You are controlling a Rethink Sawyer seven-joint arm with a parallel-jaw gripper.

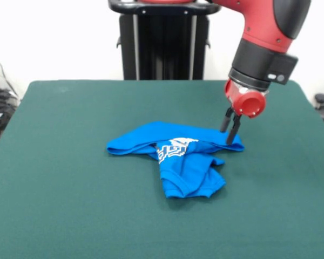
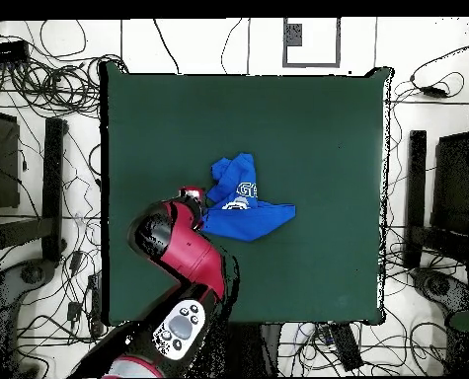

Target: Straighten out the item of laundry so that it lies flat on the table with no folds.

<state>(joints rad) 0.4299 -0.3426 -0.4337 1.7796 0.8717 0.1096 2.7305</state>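
Laundry of bright blue soft fabric [image 1: 178, 156], printed with white block lettering, lies crumpled near the middle of the large dark green felt-topped table [image 1: 70, 205]. It is not flat: in the front view a long band of cloth runs across the top of the heap, and below it a folded lobe hangs toward the near edge, with the lettering partly hidden in the crease between them. In the overhead view the garment [image 2: 243, 202] shows as a pointed wedge with a bunched knot at one end.

The black two-fingered gripper [image 1: 230, 129] of the red and black arm [image 1: 264, 38] stands at the right-hand end of the upper band in the front view, its tips down at the cloth's corner. The fingers [image 1: 235, 129] are set wide, apart from each other; whether fabric is pinched between them cannot be told. In the overhead view the arm's bulk [image 2: 184, 252] covers the gripper, just beside the garment's edge toward the robot.
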